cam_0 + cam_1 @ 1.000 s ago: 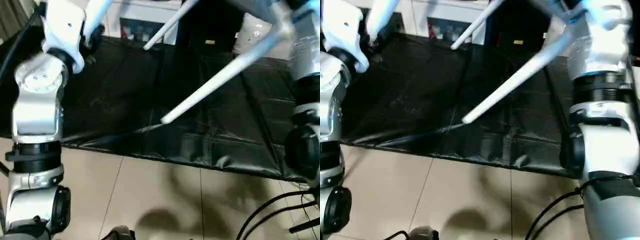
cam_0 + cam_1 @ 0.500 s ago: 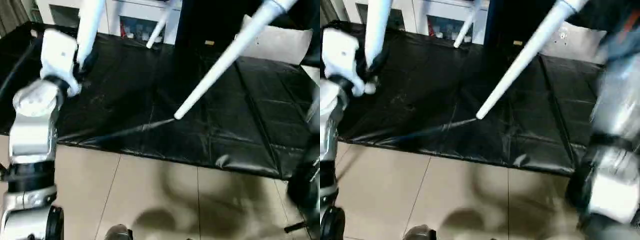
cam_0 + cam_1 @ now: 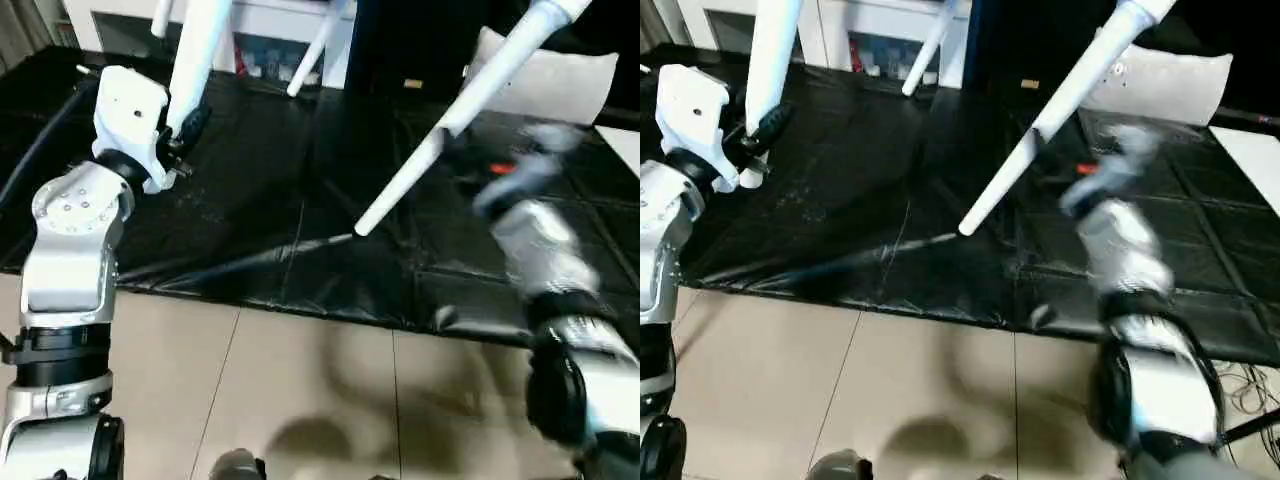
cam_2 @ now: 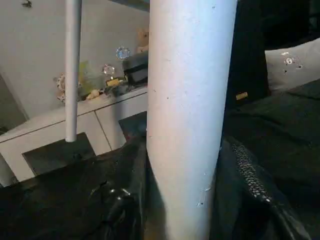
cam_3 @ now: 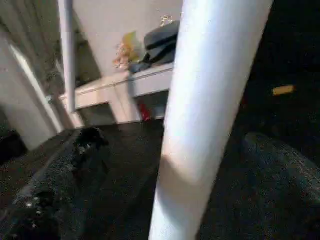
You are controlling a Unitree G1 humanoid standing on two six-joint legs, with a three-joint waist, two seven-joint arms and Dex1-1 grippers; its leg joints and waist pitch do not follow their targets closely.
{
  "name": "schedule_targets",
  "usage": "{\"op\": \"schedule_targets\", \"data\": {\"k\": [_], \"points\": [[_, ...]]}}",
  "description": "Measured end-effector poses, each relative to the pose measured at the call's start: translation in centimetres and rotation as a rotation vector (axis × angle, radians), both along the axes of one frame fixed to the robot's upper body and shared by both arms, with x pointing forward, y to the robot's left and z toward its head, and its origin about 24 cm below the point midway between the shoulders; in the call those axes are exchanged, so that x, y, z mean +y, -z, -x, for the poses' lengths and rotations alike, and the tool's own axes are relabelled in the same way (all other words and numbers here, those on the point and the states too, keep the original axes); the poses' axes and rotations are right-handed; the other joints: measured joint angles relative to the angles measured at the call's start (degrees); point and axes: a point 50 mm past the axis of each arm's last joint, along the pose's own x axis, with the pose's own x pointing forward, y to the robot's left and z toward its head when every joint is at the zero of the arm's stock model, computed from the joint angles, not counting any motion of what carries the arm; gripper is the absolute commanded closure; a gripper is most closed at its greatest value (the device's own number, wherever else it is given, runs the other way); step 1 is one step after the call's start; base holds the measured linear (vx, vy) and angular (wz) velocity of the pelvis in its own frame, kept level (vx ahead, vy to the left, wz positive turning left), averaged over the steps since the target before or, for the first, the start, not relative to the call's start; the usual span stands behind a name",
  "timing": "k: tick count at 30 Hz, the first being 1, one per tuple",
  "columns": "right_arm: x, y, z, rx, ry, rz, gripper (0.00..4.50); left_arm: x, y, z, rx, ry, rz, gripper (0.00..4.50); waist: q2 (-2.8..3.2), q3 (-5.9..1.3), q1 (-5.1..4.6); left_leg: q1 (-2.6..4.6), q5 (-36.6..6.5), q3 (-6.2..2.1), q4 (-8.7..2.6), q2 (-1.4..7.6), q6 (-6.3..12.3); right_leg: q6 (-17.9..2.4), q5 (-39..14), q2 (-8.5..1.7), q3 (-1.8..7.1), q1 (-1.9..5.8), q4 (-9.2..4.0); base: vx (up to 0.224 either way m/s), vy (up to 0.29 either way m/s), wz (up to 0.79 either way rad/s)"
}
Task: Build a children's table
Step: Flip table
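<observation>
Two pincers: my left pincer (image 3: 185,125) grasps one table leg (image 3: 200,50); my right pincer (image 3: 1055,150), released, straddles another leg (image 3: 450,125). Next, I judge, it must clench.

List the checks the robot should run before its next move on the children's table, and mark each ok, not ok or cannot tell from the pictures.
1. Left gripper closed on a table leg: ok, black fingers press both sides of the leg.
2. Right gripper gripping the slanted leg: not ok, its fingers stand wide apart around the leg.
3. Slanted leg's free end above the black mat: ok.
4. Legs seated in their corner sockets: cannot tell, the tabletop is out of frame.
5. A third leg hanging clear of both arms: ok.
</observation>
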Motion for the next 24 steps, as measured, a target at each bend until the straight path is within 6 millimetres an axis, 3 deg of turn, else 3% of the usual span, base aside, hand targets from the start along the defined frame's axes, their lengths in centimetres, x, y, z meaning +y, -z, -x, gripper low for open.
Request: {"op": "schedule_targets", "data": {"k": [3,11,16,18,21,24], "points": [[0.6,-1.2,-0.7,-0.012,-0.006,-0.057,0.0,0.2,0.3,0.1,0.008,0.002,0.005,2.99,-0.07,-0.04,-0.03,0.0,-0.01,0.01,0.0,0.0,0.01,0.0,-0.01,0.0,0.0,0.0,-0.02,0.0,0.0,0.0],[0.4,-0.9,0.3,-0.109,-0.208,-0.086,0.0,1.5,2.3,0.5,0.07,-0.022,0.024,3.0,-0.37,0.08,0.3,-0.09,-0.01,0.02,-0.01,0.02,0.05,0.0,-0.02,0.0,-0.01,-0.04,-0.05,0.0,0.0,0.0],[-0.6,-0.7,2.1,-0.186,-0.306,-0.033,0.0,1.8,4.8,0.0,0.162,-0.05,0.066,3.0,-0.64,0.11,1.08,-0.15,0.0,0.09,-0.01,0.02,0.24,0.02,-0.02,-0.01,0.0,-0.02,-0.16,0.0,0.0,0.0],[-1.4,-0.4,4.0,-0.21,-0.324,-0.022,0.0,1.8,6.2,-0.4,0.186,-0.053,0.084,3.0,-0.84,0.11,1.98,-0.09,0.01,0.03,-0.11,0.02,0.29,0.12,-0.06,0.0,-0.06,0.16,-0.35,0.0,0.0,0.0],[-0.8,-0.6,5.7,-0.231,-0.368,-0.009,0.0,2.2,8.6,-0.8,0.264,-0.074,0.112,3.0,-1.1,0.14,1.77,-0.1,0.01,0.05,-0.17,0.02,0.29,0.21,0.0,0.0,-0.06,0.13,-0.41,0.0,0.0,0.0],[-0.4,-0.5,6.8,-0.216,-0.33,-0.025,0.0,2.1,9.4,-1.1,0.265,-0.072,0.126,3.0,-1.71,0.14,1.62,-0.09,0.02,0.05,-0.2,0.04,0.27,0.23,0.05,0.0,-0.07,0.14,-0.49,0.0,0.0,0.0]]}}
